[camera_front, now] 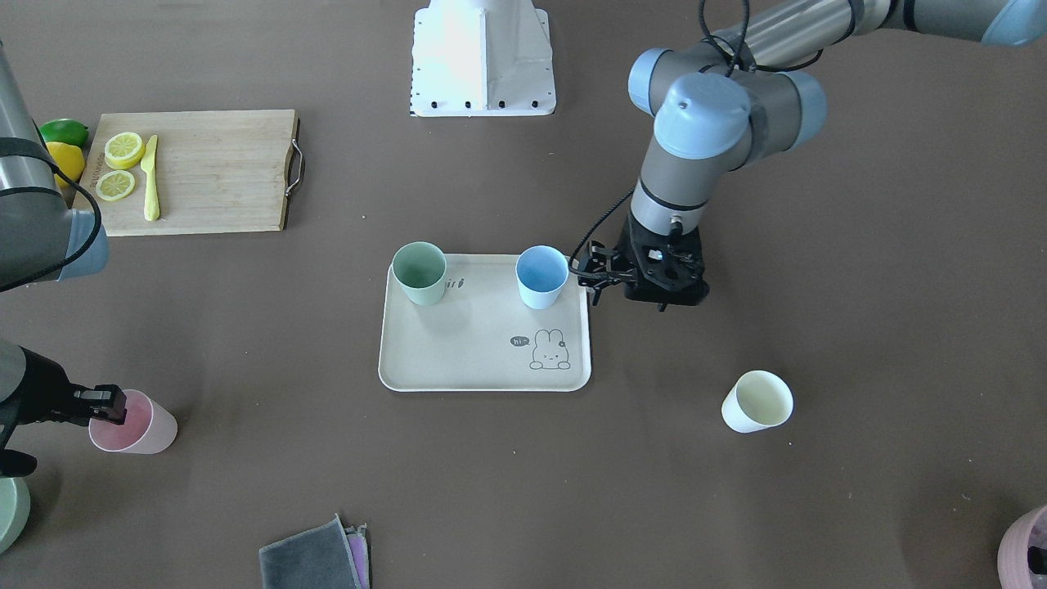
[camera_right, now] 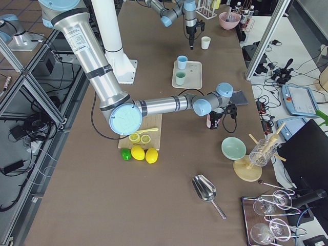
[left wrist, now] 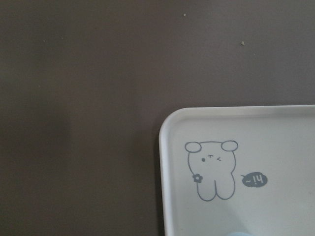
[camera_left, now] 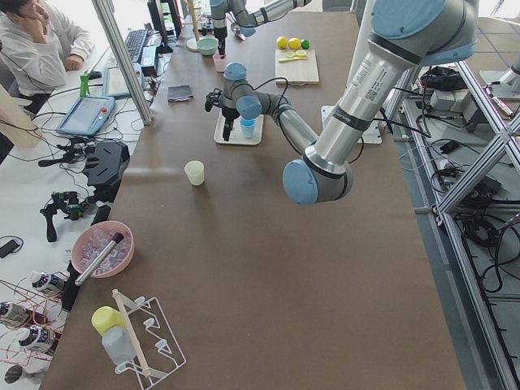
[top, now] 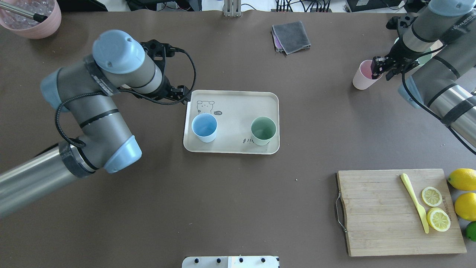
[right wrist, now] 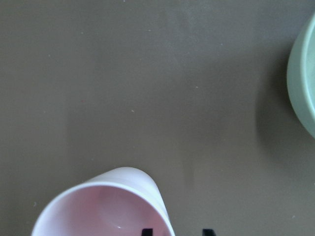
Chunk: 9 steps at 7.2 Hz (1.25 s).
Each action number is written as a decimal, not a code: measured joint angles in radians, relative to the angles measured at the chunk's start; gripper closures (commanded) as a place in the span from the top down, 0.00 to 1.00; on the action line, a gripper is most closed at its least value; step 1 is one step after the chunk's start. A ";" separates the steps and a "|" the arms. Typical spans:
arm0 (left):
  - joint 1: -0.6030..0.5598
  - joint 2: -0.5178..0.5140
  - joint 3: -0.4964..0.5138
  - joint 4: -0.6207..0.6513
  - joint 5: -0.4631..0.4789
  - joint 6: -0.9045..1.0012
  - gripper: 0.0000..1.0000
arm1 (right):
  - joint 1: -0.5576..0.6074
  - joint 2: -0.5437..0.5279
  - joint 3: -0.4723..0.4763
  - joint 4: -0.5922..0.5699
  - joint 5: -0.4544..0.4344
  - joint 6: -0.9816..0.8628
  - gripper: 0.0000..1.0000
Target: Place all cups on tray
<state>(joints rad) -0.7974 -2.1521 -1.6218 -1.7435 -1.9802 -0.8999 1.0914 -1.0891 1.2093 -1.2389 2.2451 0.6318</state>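
The beige tray point(camera_front: 458, 360) with the bunny drawing lies mid-table. A green cup point(camera_front: 420, 273) and a blue cup point(camera_front: 542, 276) stand upright on it. A cream cup point(camera_front: 757, 401) stands on the table off the tray, on my left arm's side. A pink cup point(camera_front: 135, 422) stands on the table on the other side. My left gripper point(camera_front: 658, 288) hovers empty at the tray's edge beside the blue cup. Its wrist view shows only the tray corner point(left wrist: 206, 128), no fingertips. My right gripper point(top: 383, 69) sits astride the pink cup's point(right wrist: 103, 209) rim, one fingertip inside and one outside, with a gap.
A bamboo cutting board point(camera_front: 204, 172) with lemon slices and a yellow knife lies far from the tray, whole lemons and a lime beside it. A folded grey cloth point(camera_front: 315, 560), a pale green bowl point(right wrist: 302, 73) near the pink cup and a pink bowl point(top: 33, 16) are at the table's edges.
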 measured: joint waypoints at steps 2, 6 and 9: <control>-0.132 0.036 0.064 -0.004 -0.066 0.142 0.97 | -0.024 0.018 0.030 -0.002 0.001 0.039 0.00; -0.211 0.026 0.262 -0.140 -0.081 0.210 0.83 | -0.161 0.163 0.080 -0.005 0.002 0.344 0.00; -0.204 0.022 0.338 -0.221 -0.090 0.205 0.20 | -0.255 0.208 0.091 0.001 -0.003 0.438 0.00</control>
<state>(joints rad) -1.0015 -2.1300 -1.2836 -1.9649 -2.0702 -0.6954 0.8360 -0.8806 1.3004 -1.2380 2.2420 1.0694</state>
